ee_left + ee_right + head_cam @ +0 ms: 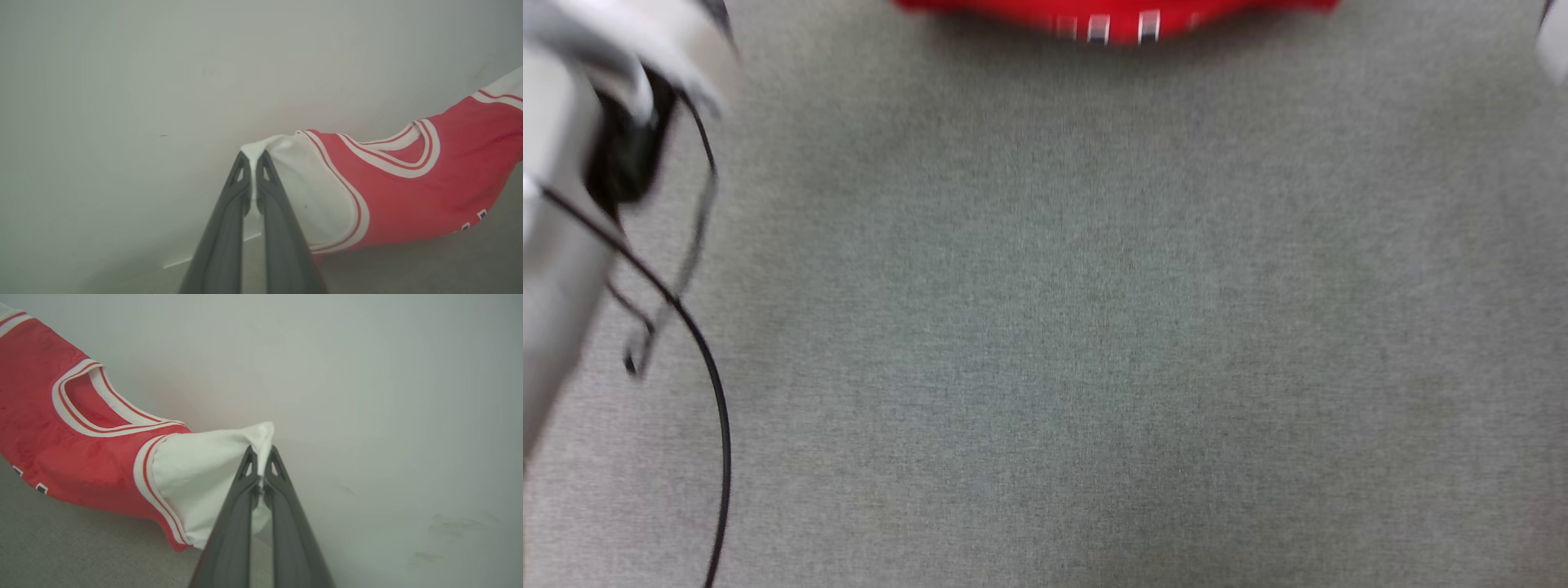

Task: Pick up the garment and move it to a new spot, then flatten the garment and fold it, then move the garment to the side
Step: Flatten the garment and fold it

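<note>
Red basketball jersey (1115, 18) is held taut over the table's (1045, 327) far side, its white sleeves pinched in the closed left hand (253, 155) and right hand (261, 450); shallow grips may be lost under tension.

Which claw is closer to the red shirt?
Neither left nor right: it's a tie. The left claw is shut on one white sleeve of the shirt. The right claw is shut on the other white sleeve. Both touch it.
</note>
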### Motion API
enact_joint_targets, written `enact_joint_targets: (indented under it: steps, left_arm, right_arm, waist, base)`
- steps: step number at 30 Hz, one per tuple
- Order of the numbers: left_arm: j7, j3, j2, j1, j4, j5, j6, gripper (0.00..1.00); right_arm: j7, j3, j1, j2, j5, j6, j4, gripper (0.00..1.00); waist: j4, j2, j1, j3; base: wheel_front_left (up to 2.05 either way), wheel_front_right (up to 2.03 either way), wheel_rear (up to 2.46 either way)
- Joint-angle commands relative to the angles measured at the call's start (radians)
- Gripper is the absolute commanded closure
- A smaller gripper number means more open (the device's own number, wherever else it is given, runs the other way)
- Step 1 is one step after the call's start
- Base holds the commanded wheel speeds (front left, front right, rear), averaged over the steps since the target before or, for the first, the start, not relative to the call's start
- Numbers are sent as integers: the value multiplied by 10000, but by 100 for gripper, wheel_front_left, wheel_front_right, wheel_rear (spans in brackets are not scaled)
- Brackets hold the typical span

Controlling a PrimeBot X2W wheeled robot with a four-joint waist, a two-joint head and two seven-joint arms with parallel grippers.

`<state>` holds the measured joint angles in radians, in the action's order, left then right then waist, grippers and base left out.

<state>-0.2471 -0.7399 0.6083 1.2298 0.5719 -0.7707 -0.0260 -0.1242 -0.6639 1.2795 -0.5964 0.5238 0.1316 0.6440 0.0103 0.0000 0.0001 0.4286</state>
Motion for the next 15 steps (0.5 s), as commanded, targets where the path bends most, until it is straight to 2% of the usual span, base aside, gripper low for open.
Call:
enact_joint_targets:
  steps: [1,8,9,11,15]
  left_arm:
    - [-89,13,124,-1028,-401,-191,206,100]
    - [-142,76,751,-4565,-2278,-890,1288,100]
    - [-142,76,751,-4565,-2278,-890,1288,100]
    - [-152,152,935,-5576,-2777,-1160,1611,100]
    - [-173,148,1223,-7367,-3347,-1608,1978,100]
  right_arm:
    - [-97,-91,-897,-206,287,-18,-320,100]
    - [-37,-111,-3918,-599,798,-18,-1336,100]
    - [-37,-111,-3918,-599,798,-18,-1336,100]
    - [-16,-61,-4802,-625,871,-18,-1500,100]
    - [55,105,-6445,-515,963,-18,-1687,100]
  waist:
    - [24,0,-1,-651]
    - [-14,0,-1,-1756]
    - [-14,0,-1,-1756]
    - [-43,0,-1,-2022]
    - [-103,0,-1,-2518]
  base:
    - [0,0,0]
    - [0,0,0]
    - [0,0,0]
    - [0,0,0]
    - [0,0,0]
